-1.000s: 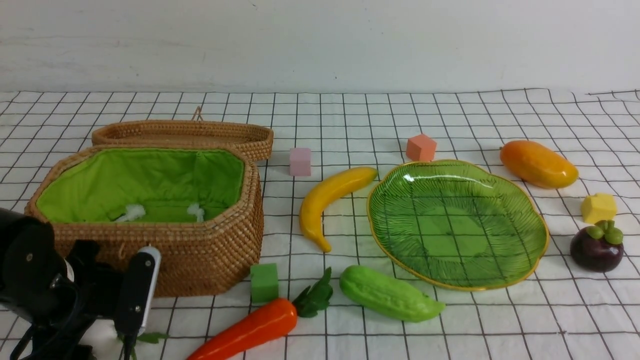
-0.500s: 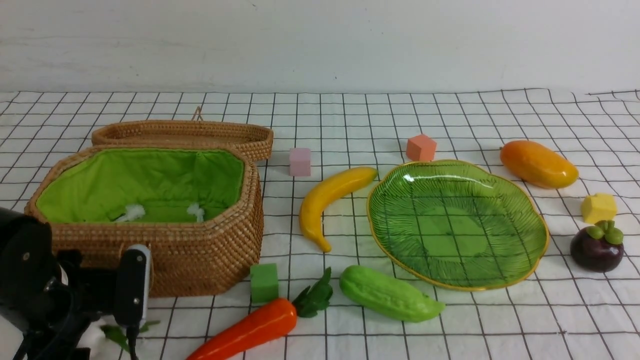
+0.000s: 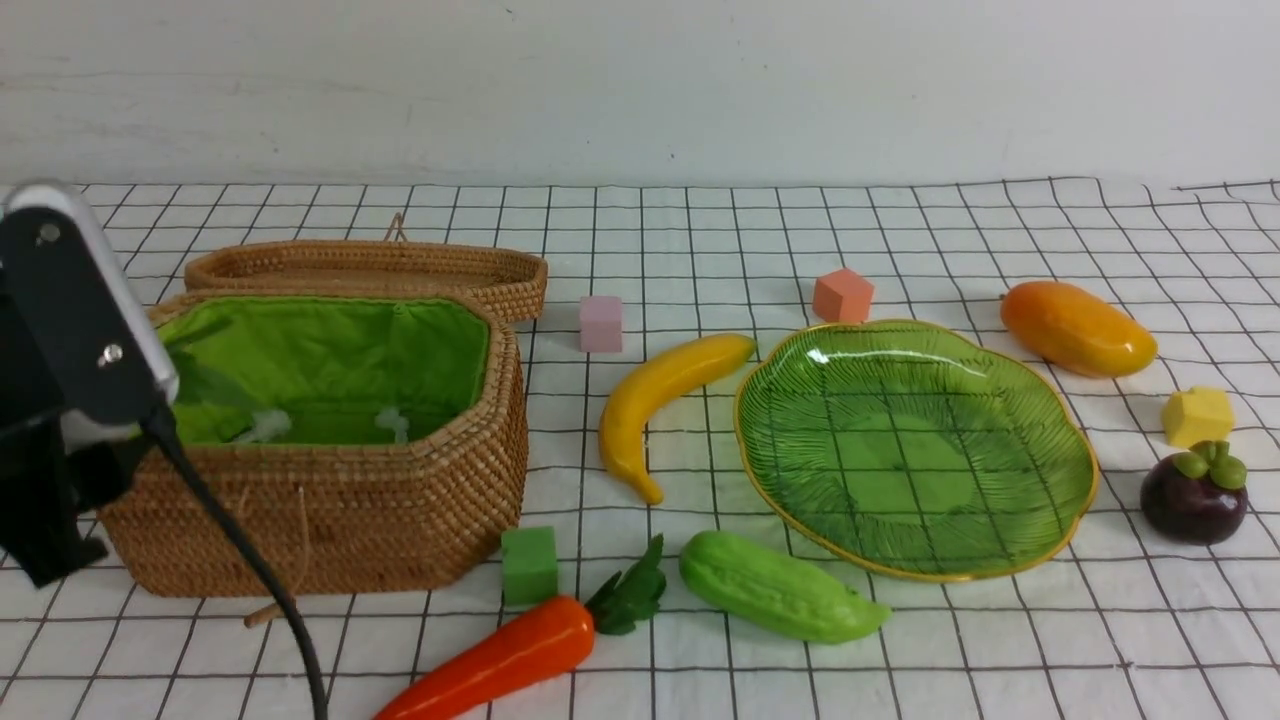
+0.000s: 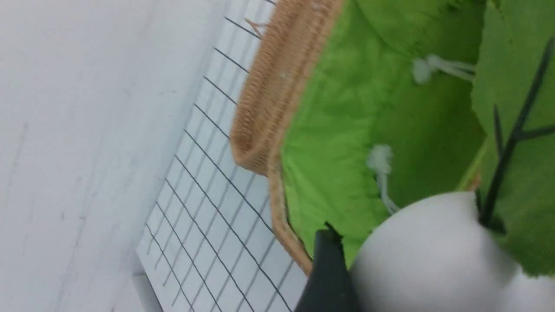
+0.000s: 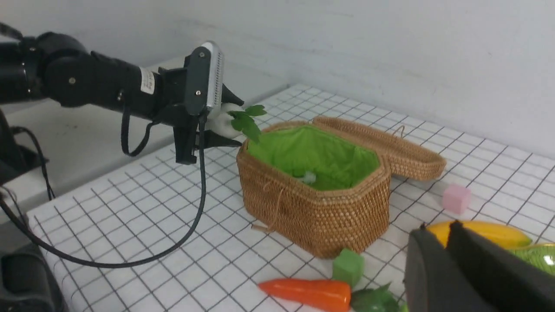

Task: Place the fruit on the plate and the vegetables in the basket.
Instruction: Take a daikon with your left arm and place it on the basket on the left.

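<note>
The left gripper holds the white toy radish with green leaves tight over the edge of the brown wicker basket, probably to drop it inside.

- No word, number or brand is legible in any view.
- The only printed thing is a small white sticker on the black left arm, near the wrist. The arm reaches in above the rim of the basket on the basket's left side. The sticker bears dark marks, but they are too small and blurred to read.
</note>
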Robot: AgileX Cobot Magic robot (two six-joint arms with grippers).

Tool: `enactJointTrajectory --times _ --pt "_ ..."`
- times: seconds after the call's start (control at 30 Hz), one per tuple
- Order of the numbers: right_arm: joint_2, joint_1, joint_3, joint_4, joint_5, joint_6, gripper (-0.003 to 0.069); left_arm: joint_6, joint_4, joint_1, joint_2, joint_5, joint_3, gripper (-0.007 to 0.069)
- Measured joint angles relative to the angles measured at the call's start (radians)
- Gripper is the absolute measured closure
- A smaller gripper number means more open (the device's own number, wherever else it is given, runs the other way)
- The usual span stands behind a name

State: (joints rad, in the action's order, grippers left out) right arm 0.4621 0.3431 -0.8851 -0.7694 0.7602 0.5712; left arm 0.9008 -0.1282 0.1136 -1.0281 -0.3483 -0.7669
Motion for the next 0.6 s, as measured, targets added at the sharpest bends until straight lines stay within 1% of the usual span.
enactJointTrajectory --times 0.2,0.37,0.5,0.57,0.6 --pt "0.0 0.0 0.0 -0.013 -0.069 0.0 0.0561 -0.017 0.042 0.0 -0.167 0.023 -0.124 0.0114" --pt "0.0 0.0 0.0 -0.013 -0.067 0.0 0.056 -0.018 0.048 0.0 -0.324 0.075 -0.185 0.0114" --pt "0.0 0.0 0.0 -0.013 -0.061 0.0 0.0555 -0.02 0.048 0.0 -0.382 0.127 -0.19 0.0114" --pt "0.0 0.0 0.0 -0.013 -0.049 0.0 0.055 -0.02 0.047 0.0 -0.404 0.146 -0.19 0.0087" --pt "0.0 0.0 0.0 -0.013 -0.045 0.0 0.0549 -0.02 0.047 0.0 -0.408 0.151 -0.19 0.0055"
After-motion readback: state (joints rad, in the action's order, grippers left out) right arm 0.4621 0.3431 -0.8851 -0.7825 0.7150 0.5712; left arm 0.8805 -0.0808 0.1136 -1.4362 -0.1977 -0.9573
